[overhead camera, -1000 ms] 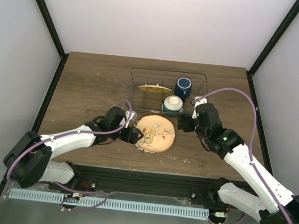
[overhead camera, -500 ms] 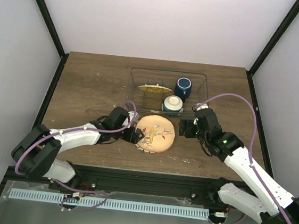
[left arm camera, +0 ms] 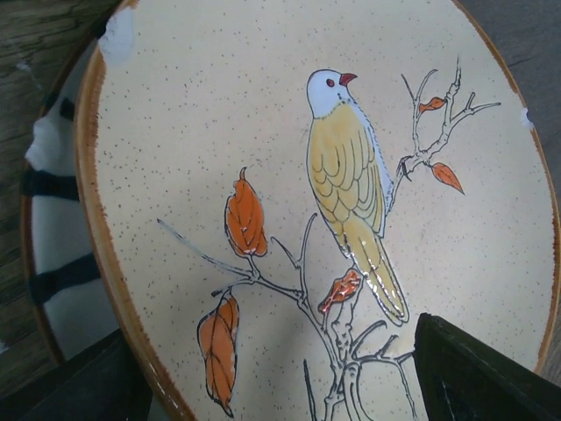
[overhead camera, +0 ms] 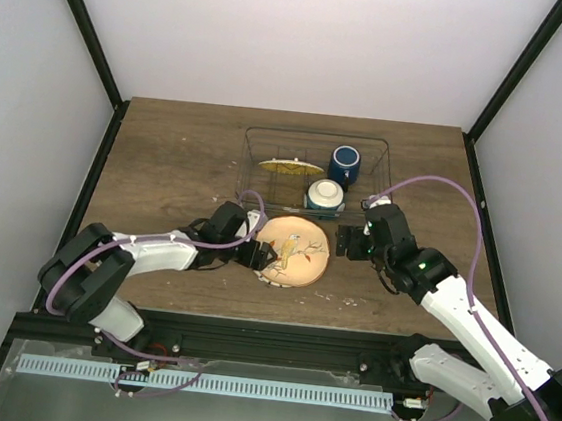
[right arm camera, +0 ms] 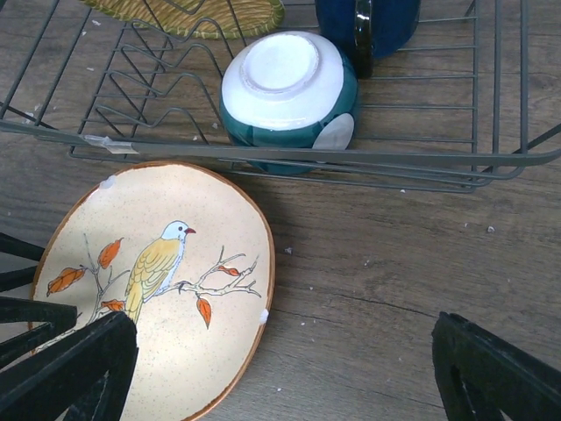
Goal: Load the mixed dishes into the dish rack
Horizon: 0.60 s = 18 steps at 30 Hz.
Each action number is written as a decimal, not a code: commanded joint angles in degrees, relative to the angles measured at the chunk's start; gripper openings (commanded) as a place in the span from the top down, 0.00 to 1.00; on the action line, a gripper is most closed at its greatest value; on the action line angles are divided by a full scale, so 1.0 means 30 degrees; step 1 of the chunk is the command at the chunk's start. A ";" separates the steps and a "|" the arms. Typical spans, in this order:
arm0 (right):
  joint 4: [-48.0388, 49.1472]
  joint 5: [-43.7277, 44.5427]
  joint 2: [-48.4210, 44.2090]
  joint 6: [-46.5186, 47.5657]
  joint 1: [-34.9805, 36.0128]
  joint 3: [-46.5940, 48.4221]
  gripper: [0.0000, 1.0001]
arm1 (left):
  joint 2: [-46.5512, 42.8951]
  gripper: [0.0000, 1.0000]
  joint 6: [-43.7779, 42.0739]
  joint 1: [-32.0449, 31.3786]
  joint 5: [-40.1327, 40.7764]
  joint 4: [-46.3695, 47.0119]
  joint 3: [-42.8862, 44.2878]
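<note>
— So, where is the cream plate lying?

— It is resting face up on top of another dish, directly ahead of the left hand. That hand's fingers are standing wide apart. One is reaching over the painted bird and the other is hanging just outside the brown rim. They are clamping nothing.

— And the right hand?

— Its fingers are spread wide too, and it is carrying nothing. It is hovering over bare wood, with the plate just off to its left.

— What is sitting in the dish rack?

— Straight ahead of the right hand, the bowl is lying upside down against the near wire wall, showing its white base and teal sides. The dark blue mug is standing just beyond it, a little to the right. The yellow-orange woven plate is sitting farther ahead and to the left, inside the rack.
</note>
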<state>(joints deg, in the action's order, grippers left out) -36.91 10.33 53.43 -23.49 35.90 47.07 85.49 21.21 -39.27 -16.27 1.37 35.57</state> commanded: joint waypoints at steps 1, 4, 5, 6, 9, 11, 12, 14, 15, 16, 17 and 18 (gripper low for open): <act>-0.0062 0.0019 0.0086 -0.0350 0.0192 0.0042 0.07 | 0.0821 0.20 0.0742 0.0176 -0.1480 0.1986 -0.0287; 0.0001 -0.0165 0.0105 -0.0349 0.0199 0.0065 0.06 | 0.1399 0.27 0.1712 0.0716 -0.2920 0.3590 -0.0887; 0.0023 -0.0187 0.0118 -0.0350 0.0192 0.0060 0.06 | 0.1574 0.29 0.1970 0.0889 -0.3298 0.4108 -0.1052; 0.0030 -0.0205 0.0134 -0.0364 0.0192 0.0060 0.06 | 0.1749 0.32 0.2160 0.1017 -0.3477 0.4444 -0.1187; 0.0081 -0.0197 0.0215 -0.0331 0.0192 0.0085 0.06 | 0.2088 0.40 0.2304 0.1087 -0.3608 0.4752 -0.1325; 0.0101 -0.0234 0.0313 -0.0300 0.0199 0.0104 0.05 | 0.2264 0.45 0.2357 0.1099 -0.3762 0.4985 -0.1358; 0.0105 -0.0266 0.0386 -0.0314 0.0196 0.0153 0.05 | 0.2396 0.48 0.2358 0.1087 -0.3839 0.5070 -0.1364; 0.0149 -0.0304 0.0481 -0.0290 0.0207 0.0150 0.05 | 0.2608 0.52 0.2381 0.1093 -0.3940 0.5330 -0.1371; 0.0181 -0.0326 0.0513 -0.0270 0.0193 0.0151 0.05 | 0.2739 0.54 0.2391 0.1079 -0.3975 0.5442 -0.1395; 0.0214 -0.0350 0.0550 -0.0285 0.0199 0.0155 0.05 | 0.2884 0.57 0.2392 0.1092 -0.4053 0.5537 -0.1420; 0.0229 -0.0368 0.0573 -0.0287 0.0207 0.0119 0.05 | 0.3008 0.60 0.2356 0.1097 -0.4084 0.5644 -0.1441; 0.0250 -0.0410 0.0613 -0.0276 0.0193 0.0111 0.05 | 0.3137 0.64 0.2388 0.1079 -0.4148 0.5727 -0.1489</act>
<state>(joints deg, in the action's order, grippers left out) -36.84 9.37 55.07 -23.70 35.90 47.07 92.60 28.32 -35.59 -25.61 17.08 32.45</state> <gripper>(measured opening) 0.953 0.414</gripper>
